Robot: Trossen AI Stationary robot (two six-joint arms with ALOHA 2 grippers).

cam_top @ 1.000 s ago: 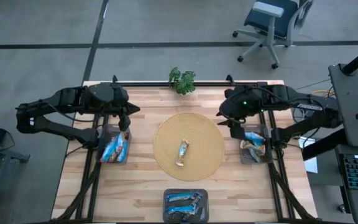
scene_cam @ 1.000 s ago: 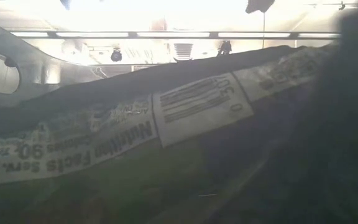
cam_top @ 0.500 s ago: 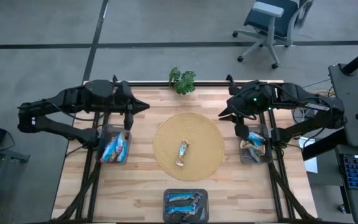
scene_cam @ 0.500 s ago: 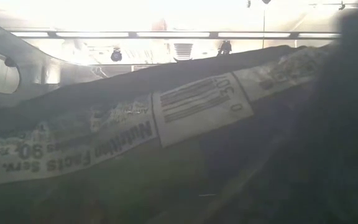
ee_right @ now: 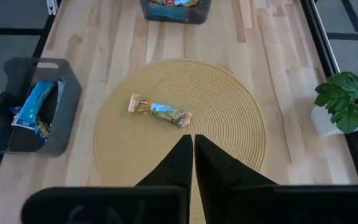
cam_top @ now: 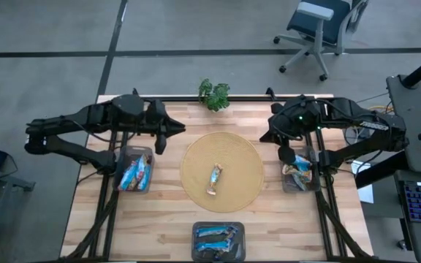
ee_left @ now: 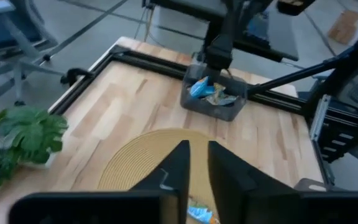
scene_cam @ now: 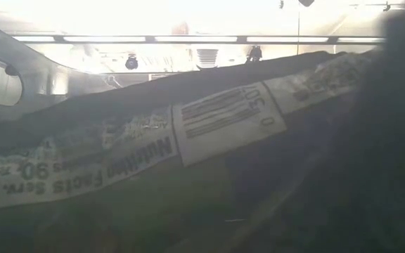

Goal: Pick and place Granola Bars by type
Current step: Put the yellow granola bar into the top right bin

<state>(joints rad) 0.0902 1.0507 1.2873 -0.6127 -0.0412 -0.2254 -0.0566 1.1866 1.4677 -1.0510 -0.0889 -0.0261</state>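
One granola bar (cam_top: 215,178) with a light wrapper lies flat on the round woven mat (cam_top: 196,157) at the table's middle; the right wrist view shows this bar (ee_right: 160,112) too. More bars lie in three grey bins: left (cam_top: 135,172), right (cam_top: 298,169) and near (cam_top: 218,239). My left gripper (cam_top: 169,131) hangs above the table between the left bin and the mat, its fingers (ee_left: 180,163) a narrow gap apart, holding nothing. My right gripper (cam_top: 287,154) hangs shut and empty over the right bin's inner edge. A wrapper (scene_cam: 153,147) close to the lens fills the low view.
A small potted plant (cam_top: 214,93) stands at the table's far edge, behind the mat. Black frame rails (cam_top: 115,190) run along the table's sides beside the left and right bins. Bare wood lies between the mat and each bin. An office chair (cam_top: 316,29) stands beyond the table.
My left gripper has swung from over the left bin toward the mat and tipped up from pointing down to nearer level. My right gripper has drawn up a little above the right bin. The bar on the mat has stayed where it was.
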